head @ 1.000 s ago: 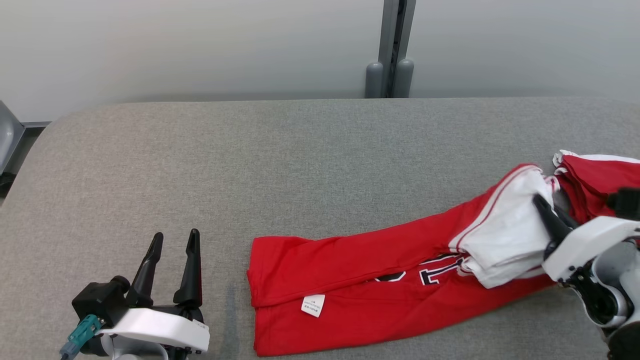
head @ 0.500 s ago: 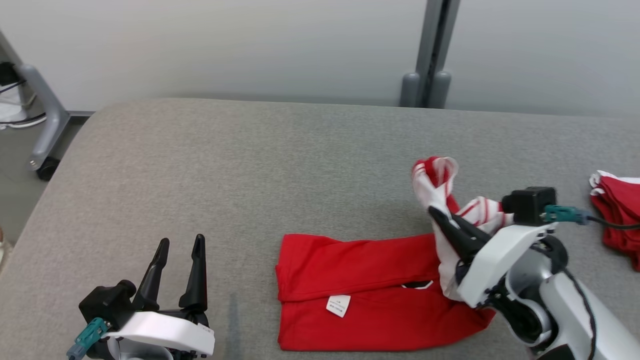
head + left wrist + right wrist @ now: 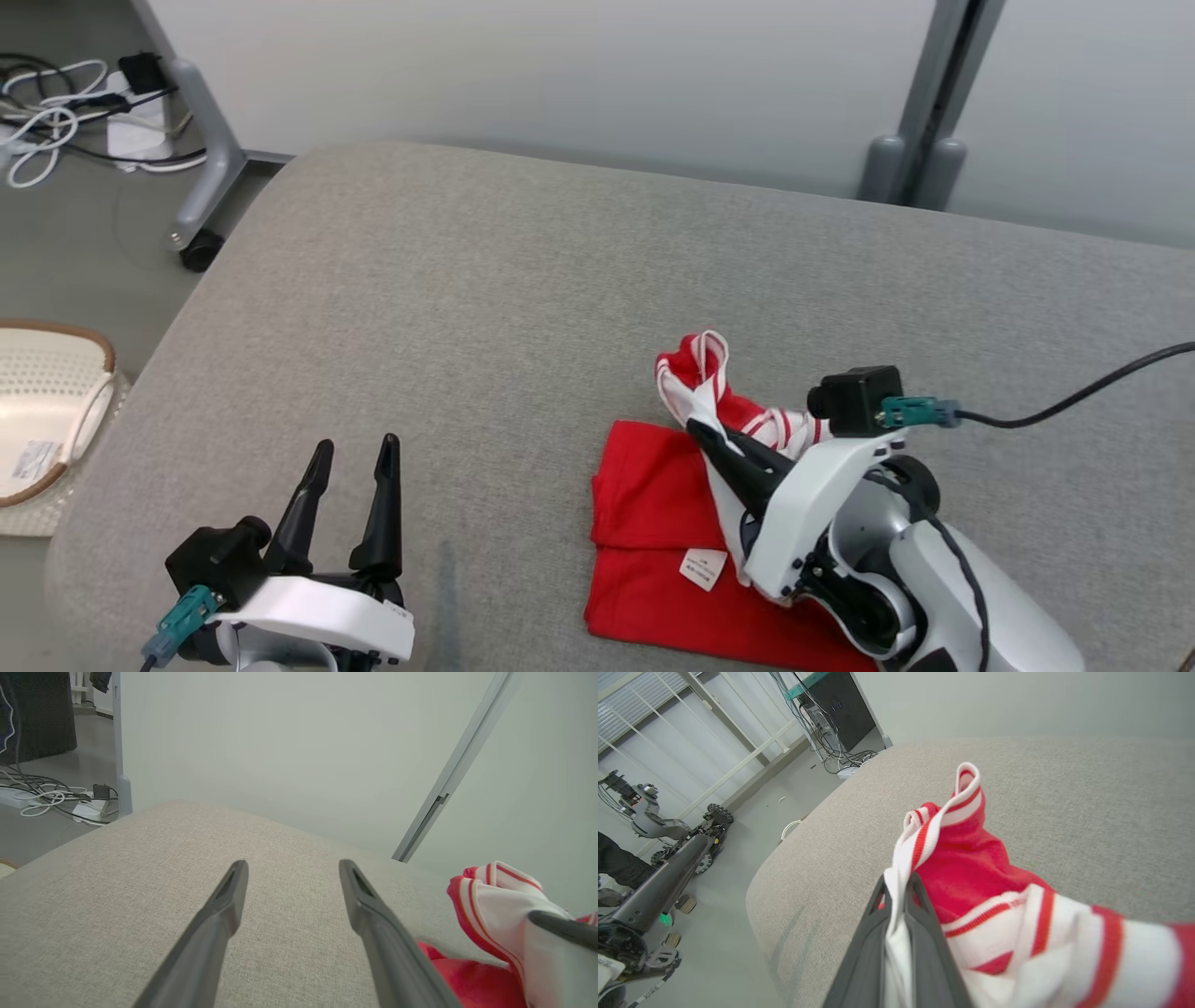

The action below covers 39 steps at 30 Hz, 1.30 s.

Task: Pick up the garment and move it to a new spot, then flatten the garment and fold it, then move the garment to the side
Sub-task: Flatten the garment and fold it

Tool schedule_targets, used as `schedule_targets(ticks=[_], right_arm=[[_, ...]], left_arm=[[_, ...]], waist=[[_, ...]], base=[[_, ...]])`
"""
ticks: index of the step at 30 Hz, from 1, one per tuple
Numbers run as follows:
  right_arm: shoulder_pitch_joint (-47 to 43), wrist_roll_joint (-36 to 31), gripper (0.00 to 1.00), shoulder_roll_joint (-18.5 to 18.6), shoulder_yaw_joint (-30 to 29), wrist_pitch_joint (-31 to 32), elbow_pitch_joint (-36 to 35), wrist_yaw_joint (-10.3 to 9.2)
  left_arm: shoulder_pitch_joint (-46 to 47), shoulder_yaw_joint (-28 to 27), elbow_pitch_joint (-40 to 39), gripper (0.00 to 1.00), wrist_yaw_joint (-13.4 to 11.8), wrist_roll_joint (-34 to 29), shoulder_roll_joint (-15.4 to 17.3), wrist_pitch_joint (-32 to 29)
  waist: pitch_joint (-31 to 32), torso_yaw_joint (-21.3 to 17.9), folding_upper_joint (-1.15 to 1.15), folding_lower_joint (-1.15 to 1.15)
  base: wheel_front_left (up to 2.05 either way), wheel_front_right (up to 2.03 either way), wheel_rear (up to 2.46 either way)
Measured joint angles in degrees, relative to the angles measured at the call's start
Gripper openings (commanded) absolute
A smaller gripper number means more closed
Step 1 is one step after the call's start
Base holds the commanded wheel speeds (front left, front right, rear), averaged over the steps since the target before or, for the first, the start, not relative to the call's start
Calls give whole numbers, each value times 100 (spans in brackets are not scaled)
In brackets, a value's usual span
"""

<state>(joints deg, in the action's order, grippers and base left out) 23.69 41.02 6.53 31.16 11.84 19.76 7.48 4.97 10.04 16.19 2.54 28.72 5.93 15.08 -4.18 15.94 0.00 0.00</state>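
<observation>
A red garment (image 3: 653, 523) with white striped trim lies folded over on the grey table (image 3: 485, 280), a white label showing on its front layer. My right gripper (image 3: 702, 431) is shut on the garment's white and red striped end (image 3: 943, 826), holding it above the folded red part. In the right wrist view the white cloth is pinched between the dark fingers (image 3: 873, 933). My left gripper (image 3: 355, 453) stands open at the lower left, apart from the garment (image 3: 495, 905), with nothing between its fingers (image 3: 224, 905).
A woven basket (image 3: 47, 411) sits on the floor left of the table. Cables (image 3: 56, 84) and a wheeled stand leg (image 3: 201, 149) are at the upper left. A grey post (image 3: 920, 121) stands behind the table. Another robot (image 3: 649, 858) is on the floor.
The head camera has swung left. My right gripper has carried the striped end leftward over the red body, so the garment now lies much shorter. The left gripper has stayed open in place.
</observation>
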Motion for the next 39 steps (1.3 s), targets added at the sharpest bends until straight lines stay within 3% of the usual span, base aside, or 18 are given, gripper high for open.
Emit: schedule_targets(ticks=[10, 12, 13, 14, 19, 24, 29, 39], right_arm=[[365, 240, 0, -227, 684, -328, 993, 0], [425, 380, 45, -246, 860, -381, 1095, 0], [441, 435, 93, -265, 938, -411, 1129, 0], [467, 485, 100, -281, 1018, -442, 1161, 0], [618, 838, 100, -298, 1310, -711, 948, 0], [698, 1366, 100, -55, 1265, -1145, 100, 1], [711, 1416, 100, 709, 684, -1534, -333, 0], [62, 872, 100, 1327, -637, -1901, 0, 0]], left_arm=[[31, -35, 90, 100, 48, -40, -30, 0], [38, -52, 101, 100, 49, -41, -35, 0], [43, -54, 111, 100, 49, -41, -40, 0], [46, -57, 123, 100, 52, -41, -45, 0], [49, -86, 151, 100, 58, -49, -54, 0], [47, -132, 147, 100, 58, -58, -43, 1], [-9, -170, 87, 100, 42, -93, -31, 0], [-91, -209, -32, 100, 33, -103, -34, 0]], waist=[[-72, 272, 0, 0], [-78, 260, 0, 0], [-78, 248, 0, 0], [-78, 228, 0, 0], [-50, 45, 0, 0], [34, -206, 0, 0], [136, -475, 0, 0], [226, -770, 0, 0]], base=[[0, 0, 0], [0, 0, 0], [0, 0, 0], [0, 0, 0], [0, 0, 0], [0, 0, 0], [0, 0, 0], [0, 0, 0]])
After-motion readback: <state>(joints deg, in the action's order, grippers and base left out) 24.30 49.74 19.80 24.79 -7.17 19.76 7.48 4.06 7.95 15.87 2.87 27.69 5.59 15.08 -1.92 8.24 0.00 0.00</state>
